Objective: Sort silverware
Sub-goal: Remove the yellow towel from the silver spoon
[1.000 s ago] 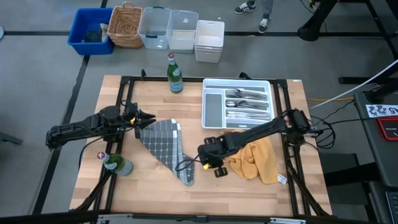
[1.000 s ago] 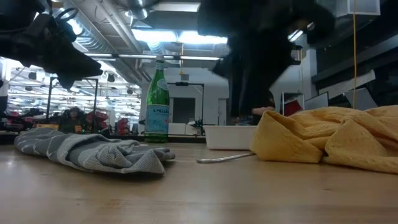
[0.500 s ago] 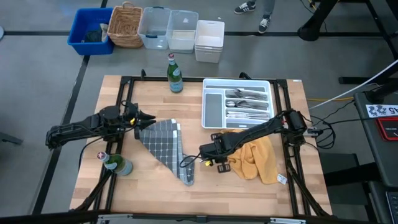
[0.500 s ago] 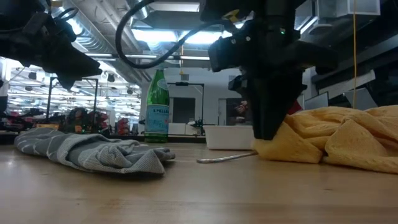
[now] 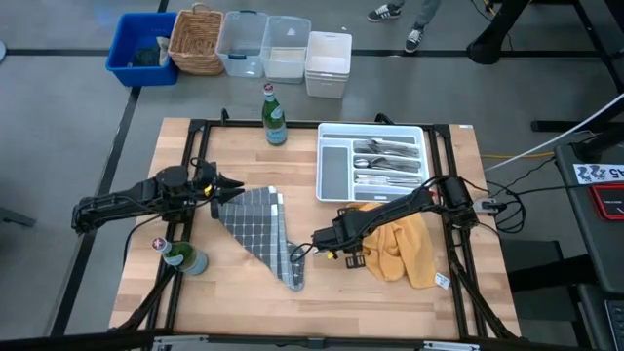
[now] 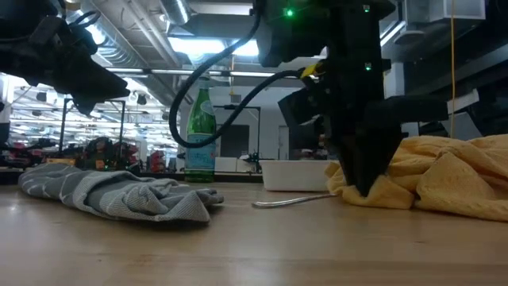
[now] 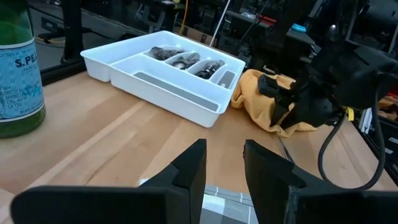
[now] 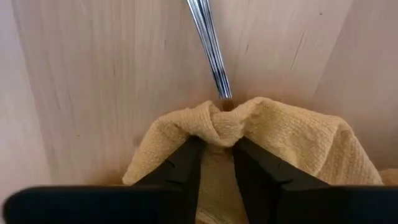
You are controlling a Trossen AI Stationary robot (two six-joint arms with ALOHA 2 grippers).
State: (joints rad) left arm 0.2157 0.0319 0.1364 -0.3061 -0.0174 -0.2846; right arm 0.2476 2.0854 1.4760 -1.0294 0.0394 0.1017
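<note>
The right pincer (image 8: 214, 155) closes on the yellow cloth's (image 8: 292, 143) edge mid-bench; a silverware handle (image 8: 208, 46) pokes out just ahead.

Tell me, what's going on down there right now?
Right tool down on yellow cloth, closing on a fold. Utensil handle pokes from under it. Left tool idle.

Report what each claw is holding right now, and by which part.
The right claw holds nothing yet; it is closing on a bunched fold at the yellow cloth's edge, over a utensil handle. The left claw holds nothing.

My wooden surface (image 5: 390, 302) carries a white tray (image 5: 334, 173), grey cloth (image 5: 258, 226), yellow cloth (image 5: 405, 249), two green bottles (image 5: 276, 117) and one loose utensil (image 6: 290, 202).
</note>
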